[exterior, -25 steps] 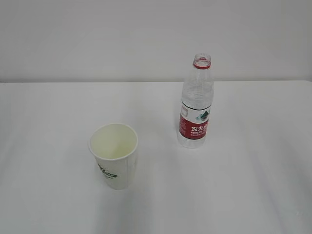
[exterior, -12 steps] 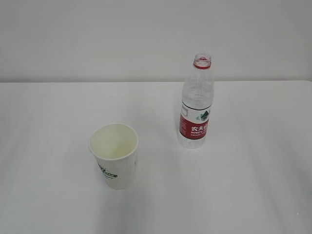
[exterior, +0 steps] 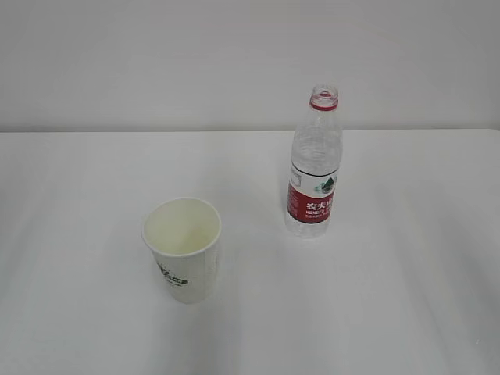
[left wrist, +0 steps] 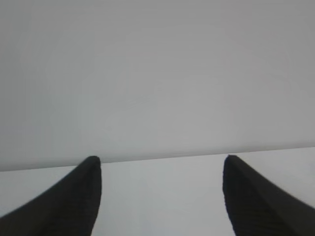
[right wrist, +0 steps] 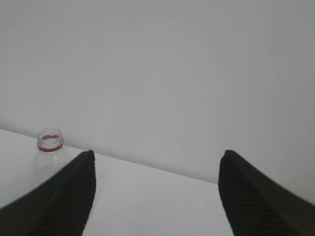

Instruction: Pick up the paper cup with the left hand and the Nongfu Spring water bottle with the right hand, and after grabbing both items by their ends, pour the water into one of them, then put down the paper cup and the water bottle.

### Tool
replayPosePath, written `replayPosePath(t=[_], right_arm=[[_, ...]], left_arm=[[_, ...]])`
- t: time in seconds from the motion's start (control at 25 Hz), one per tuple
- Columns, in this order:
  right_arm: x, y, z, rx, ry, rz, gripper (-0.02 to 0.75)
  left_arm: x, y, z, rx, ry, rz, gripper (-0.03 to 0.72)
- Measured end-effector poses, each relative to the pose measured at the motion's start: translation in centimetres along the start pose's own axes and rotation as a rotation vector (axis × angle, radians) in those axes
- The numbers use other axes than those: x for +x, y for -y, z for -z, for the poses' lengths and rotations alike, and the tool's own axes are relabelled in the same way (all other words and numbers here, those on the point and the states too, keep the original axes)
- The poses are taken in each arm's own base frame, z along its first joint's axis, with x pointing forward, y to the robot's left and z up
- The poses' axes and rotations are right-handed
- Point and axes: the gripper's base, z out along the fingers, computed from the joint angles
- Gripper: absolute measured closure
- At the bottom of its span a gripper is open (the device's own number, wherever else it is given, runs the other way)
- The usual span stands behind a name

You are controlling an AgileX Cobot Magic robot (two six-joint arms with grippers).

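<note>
Left hand (left wrist: 160, 196): the black fingers (left wrist: 81, 201) are spread wide apart and nothing is held between them; only bare table and wall are seen past the tips
Right hand (right wrist: 157, 194): the fingers (right wrist: 256, 196) are likewise spread wide and nothing is gripped
Paper cup (exterior: 182, 248): it is stood upright on the white table (exterior: 406, 297), mouth up, logo toward the camera; it is not seen between or ahead of the left fingers, so it is judged well apart from them
Nongfu Spring water bottle (exterior: 314, 166): it is stood upright with its cap off; in the right wrist view its open neck (right wrist: 50, 140) is seen just outside the left-side finger, beyond the tips and not between them
Water: how full the bottle is cannot be made out; the cup looks empty
Done so far: nothing is judged complete; neither item is lifted or touched, and neither arm is seen in the exterior view
Left to do: both grasps, the lift, the pour and the setting down
Next need: the right fingers are judged to need shifting sideways until the bottle is framed between them
</note>
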Motion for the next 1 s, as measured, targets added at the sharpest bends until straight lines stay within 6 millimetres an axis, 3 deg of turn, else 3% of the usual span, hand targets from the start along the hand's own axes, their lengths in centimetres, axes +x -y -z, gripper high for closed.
replayPosePath(t=[0.4,1.0], right_arm=[[0.9,0.1,-3.9,0.018,-0.021,0.029,0.15],[3.0,-0.4,-8.8,-0.001,-0.023,0.118,0.15]], left_arm=[[1.5,-0.1,-4.2,-0.008,-0.042,-0.006,0.129],[4.4,-0.1,-8.6,0.0,-0.098,-0.056,0.129]])
